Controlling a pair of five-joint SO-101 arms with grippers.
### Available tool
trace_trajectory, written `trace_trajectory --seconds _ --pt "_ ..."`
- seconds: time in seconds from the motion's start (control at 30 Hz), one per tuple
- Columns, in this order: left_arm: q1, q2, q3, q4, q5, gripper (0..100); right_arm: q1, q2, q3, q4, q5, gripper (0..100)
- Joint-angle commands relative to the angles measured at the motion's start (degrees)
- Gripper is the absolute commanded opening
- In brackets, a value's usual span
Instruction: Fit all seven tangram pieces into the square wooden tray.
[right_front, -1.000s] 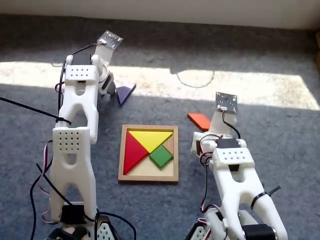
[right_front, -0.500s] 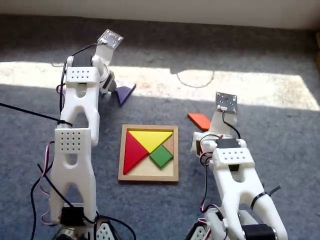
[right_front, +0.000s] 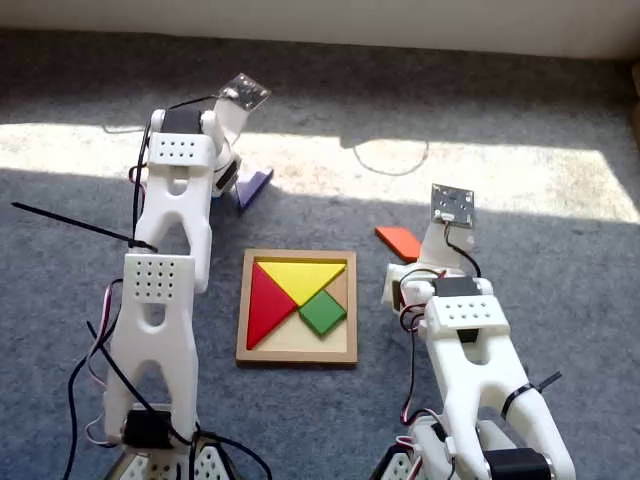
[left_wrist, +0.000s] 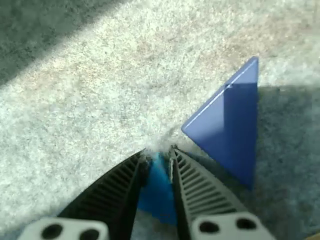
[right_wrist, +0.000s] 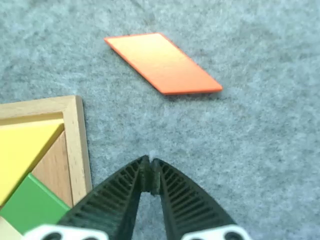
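Observation:
The square wooden tray (right_front: 297, 356) lies between the two arms and holds a yellow triangle (right_front: 300, 277), a red triangle (right_front: 266, 301) and a green square (right_front: 322, 312). My left gripper (left_wrist: 159, 153) is closing on a small blue piece (left_wrist: 158, 189), close above the carpet beyond the tray's far left corner. A purple triangle (left_wrist: 227, 125) lies right beside it, also seen as the purple triangle (right_front: 254, 184) in the high view. My right gripper (right_wrist: 150, 163) is shut with nothing in it, just right of the tray's rim (right_wrist: 80, 142). An orange parallelogram (right_wrist: 162, 62) lies flat ahead of it.
Grey carpet covers the floor, with a bright band of sunlight (right_front: 480, 175) across the far part. A thin looped wire (right_front: 390, 158) lies in that band. Black cables (right_front: 70, 225) trail beside the left arm's base.
The left arm has swung to the right, toward the purple triangle, and now covers part of it in the high view. The right arm has not moved.

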Motion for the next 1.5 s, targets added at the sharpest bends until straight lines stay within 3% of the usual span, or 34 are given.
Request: trace_trajectory --seconds 0.0,0.33,0.7,0.87,1.03,1.1,1.3,1.47 --pt "-1.27 -0.13 -7.78 9.76 -1.85 8 0.48 -2.15 0.04 -0.92 0.62 0.6" --pt "-5.85 -2.15 -2.33 10.29 -1.76 8 0.66 -2.15 0.04 -0.92 0.62 0.6" --pt "-6.99 -27.91 32.66 9.93 -1.85 8 0.66 -2.15 0.04 -0.92 0.62 0.6" --pt "-8.75 -38.02 38.37 9.93 2.29 9 0.66 -2.15 0.04 -0.92 0.62 0.6" --pt "-12.26 -46.11 41.27 9.93 9.14 28 0.66 -2.15 0.04 -0.92 0.62 0.6" --pt "-13.49 -47.96 42.33 9.93 9.93 30 0.66 -2.15 0.04 -0.92 0.62 0.6" --pt "-14.81 -47.34 50.42 8.7 2.81 29 0.66 -2.15 0.04 -0.92 0.7 0.6" --pt "-16.04 -42.51 54.73 -2.11 1.49 29 0.66 -2.15 0.04 -0.92 0.7 0.6"
